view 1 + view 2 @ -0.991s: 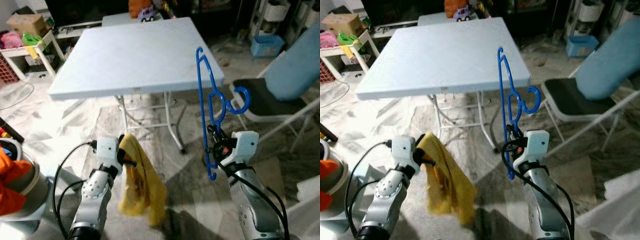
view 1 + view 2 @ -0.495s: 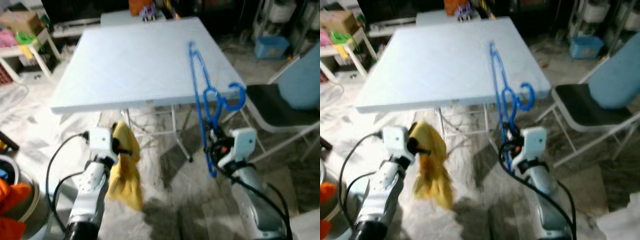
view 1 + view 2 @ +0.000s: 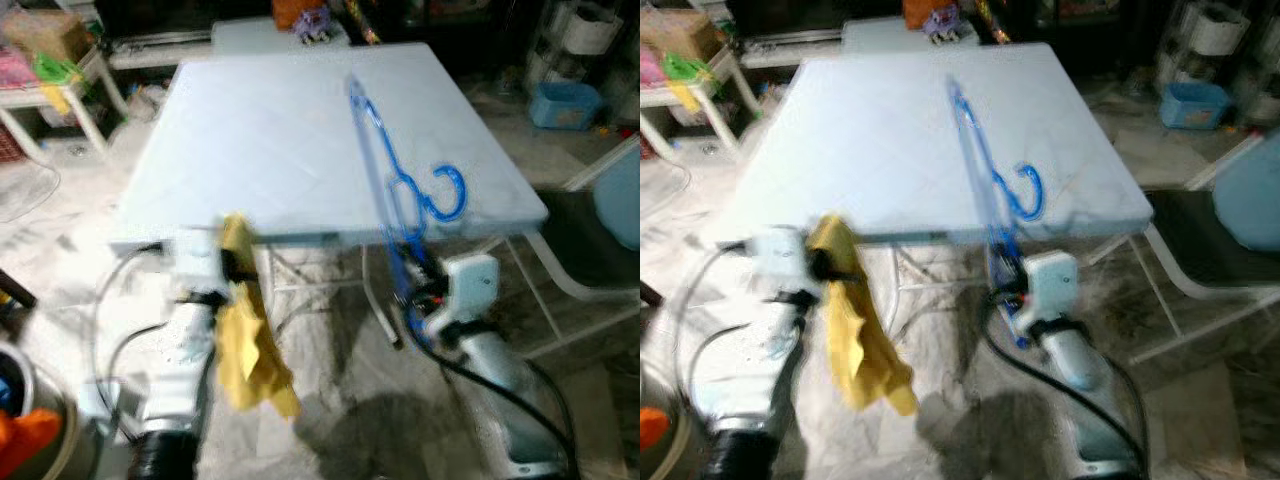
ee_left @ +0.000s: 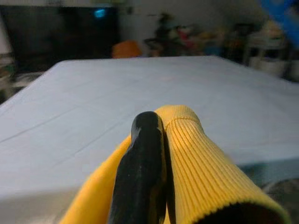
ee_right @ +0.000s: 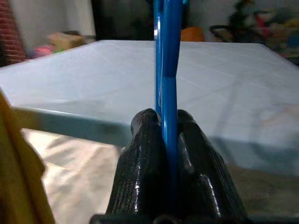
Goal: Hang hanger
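Note:
A blue plastic hanger stands upright, its hook pointing right, with my right gripper shut on its lower bar; the right wrist view shows the blue bar pinched between the black fingers. My left gripper is shut on a yellow knitted garment that hangs down from it. In the left wrist view the yellow ribbed cloth lies against a black finger. Both grippers are held just before the near edge of a light blue folding table.
A chair with a dark seat stands at the right of the table. A white shelf with boxes is at the far left, a blue bin at the far right. An orange thing sits in a bucket at lower left.
The view has closed in on the table and is blurred. Both grippers, still holding hanger and cloth, are now close to the table's near edge.

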Controlling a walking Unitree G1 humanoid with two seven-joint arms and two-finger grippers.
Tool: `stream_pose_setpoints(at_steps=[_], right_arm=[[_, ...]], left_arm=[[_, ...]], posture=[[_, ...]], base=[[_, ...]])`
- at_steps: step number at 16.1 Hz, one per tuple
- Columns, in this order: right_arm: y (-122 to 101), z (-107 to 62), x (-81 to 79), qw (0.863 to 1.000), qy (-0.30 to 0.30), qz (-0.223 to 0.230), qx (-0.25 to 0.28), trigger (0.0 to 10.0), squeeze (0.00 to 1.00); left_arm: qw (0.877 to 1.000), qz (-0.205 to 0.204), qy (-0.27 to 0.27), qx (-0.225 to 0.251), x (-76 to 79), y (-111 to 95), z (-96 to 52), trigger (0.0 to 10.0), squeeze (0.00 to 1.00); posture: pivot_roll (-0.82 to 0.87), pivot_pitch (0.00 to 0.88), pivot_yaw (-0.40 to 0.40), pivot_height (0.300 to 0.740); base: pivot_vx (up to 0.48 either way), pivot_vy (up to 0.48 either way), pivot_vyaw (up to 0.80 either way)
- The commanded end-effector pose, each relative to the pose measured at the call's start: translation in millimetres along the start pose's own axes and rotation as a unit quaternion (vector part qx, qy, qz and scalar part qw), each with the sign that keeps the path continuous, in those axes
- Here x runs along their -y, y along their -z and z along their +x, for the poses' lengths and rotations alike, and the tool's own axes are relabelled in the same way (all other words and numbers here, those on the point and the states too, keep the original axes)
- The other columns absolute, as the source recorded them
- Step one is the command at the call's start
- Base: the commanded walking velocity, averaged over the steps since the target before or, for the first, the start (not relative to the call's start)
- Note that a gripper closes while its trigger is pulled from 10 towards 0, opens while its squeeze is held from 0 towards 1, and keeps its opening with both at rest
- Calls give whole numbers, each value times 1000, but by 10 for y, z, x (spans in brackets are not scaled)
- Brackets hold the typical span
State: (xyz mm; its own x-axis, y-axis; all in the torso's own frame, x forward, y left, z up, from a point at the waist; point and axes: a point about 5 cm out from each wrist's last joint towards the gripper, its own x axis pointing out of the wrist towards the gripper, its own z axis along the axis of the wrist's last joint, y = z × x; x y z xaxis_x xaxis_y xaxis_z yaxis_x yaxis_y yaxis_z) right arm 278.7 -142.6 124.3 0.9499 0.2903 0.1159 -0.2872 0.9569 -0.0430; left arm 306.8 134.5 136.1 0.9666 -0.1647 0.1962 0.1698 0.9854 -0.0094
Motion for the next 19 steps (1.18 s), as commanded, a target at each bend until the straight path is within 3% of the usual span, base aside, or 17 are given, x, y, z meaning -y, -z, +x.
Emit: stream_pose_setpoints(at_steps=[1,8,12,19], right_arm=[[-62,39,-60,1000,-6,-4,18,10000,0],[-23,-21,-76,999,-25,-22,12,10000,0],[33,-97,46,999,-16,-32,-3,10000,0],[102,-159,-16,999,-24,-35,-15,10000,0]], left_arm=[[999,19,3,46,-29,-227,66,10000,0],[999,20,3,38,-23,-247,65,10000,0],[995,54,-2,81,-38,-428,121,10000,0],[994,72,-29,71,-90,-381,134,10000,0]], posture=[[-48,94,16,740],[-39,97,13,740],[-38,98,12,740],[-46,107,12,740]], base=[[469,0,0],[454,0,0],[0,0,0],[0,0,0]])
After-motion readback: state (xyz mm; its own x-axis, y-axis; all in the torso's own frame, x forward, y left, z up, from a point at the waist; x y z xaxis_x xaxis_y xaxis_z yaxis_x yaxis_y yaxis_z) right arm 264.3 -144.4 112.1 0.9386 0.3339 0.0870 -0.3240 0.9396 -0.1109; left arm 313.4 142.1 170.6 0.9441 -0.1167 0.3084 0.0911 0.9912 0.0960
